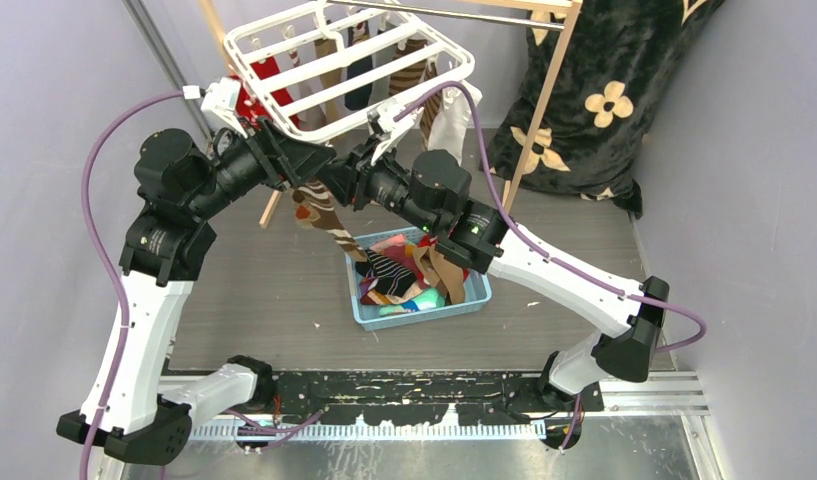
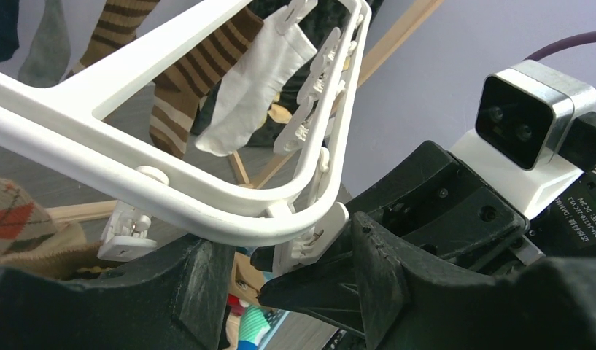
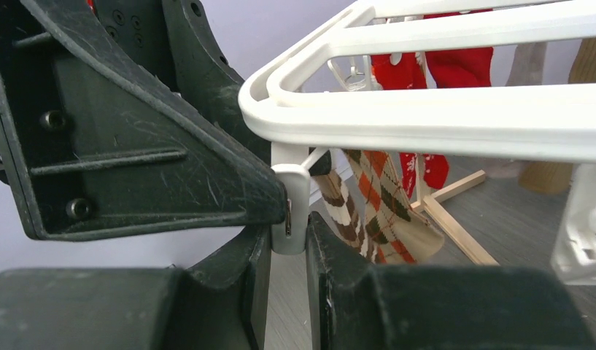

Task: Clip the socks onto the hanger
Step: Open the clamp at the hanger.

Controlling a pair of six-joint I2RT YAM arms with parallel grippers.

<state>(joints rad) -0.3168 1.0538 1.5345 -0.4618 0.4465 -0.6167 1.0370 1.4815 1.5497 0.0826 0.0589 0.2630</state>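
The white hanger [image 1: 314,133] hangs at the back with several socks pegged to it: red [image 1: 259,85], brown striped [image 2: 200,73] and white [image 2: 258,80]. Both grippers meet under its near corner. My right gripper [image 3: 289,233] is shut on a white peg [image 3: 291,197] below the rim [image 3: 426,117]. My left gripper [image 2: 284,233] is open, with its fingers either side of that peg [image 2: 309,244] and the right fingertip [image 2: 302,295]. A brown argyle sock [image 1: 319,215] hangs just behind the peg [image 3: 382,204], against the outside of my left finger [image 2: 17,219]. I cannot tell what holds it.
A light blue basket [image 1: 479,290] with several loose socks [image 1: 404,270] stands on the table below the grippers. The wooden pole frame [image 1: 544,90] carries the hanger, and a black furry cloth with cream flowers [image 1: 604,90] hangs at the back right. Walls close in on both sides.
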